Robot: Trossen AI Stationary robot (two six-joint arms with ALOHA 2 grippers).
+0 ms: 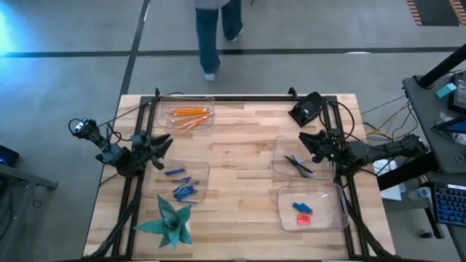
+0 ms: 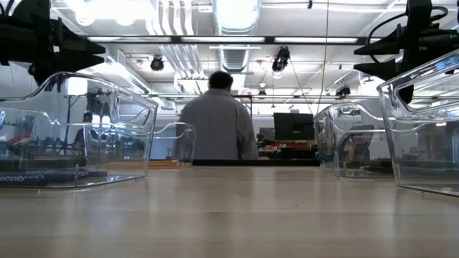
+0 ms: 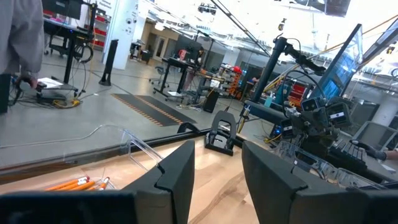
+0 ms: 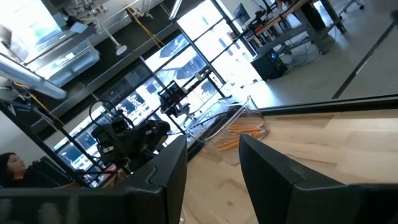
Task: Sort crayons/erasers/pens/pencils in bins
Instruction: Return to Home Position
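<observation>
left gripper point(image 1: 162, 145) parted, empty | right gripper point(image 1: 309, 143) parted, empty | no legible writing

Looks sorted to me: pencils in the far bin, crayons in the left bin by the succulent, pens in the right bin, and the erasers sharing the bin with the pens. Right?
Not quite. The erasers have a bin of their own, nearer than the one with the pens; the high view shows it. The rest stands: pencils far, crayons left by the succulent.
</observation>
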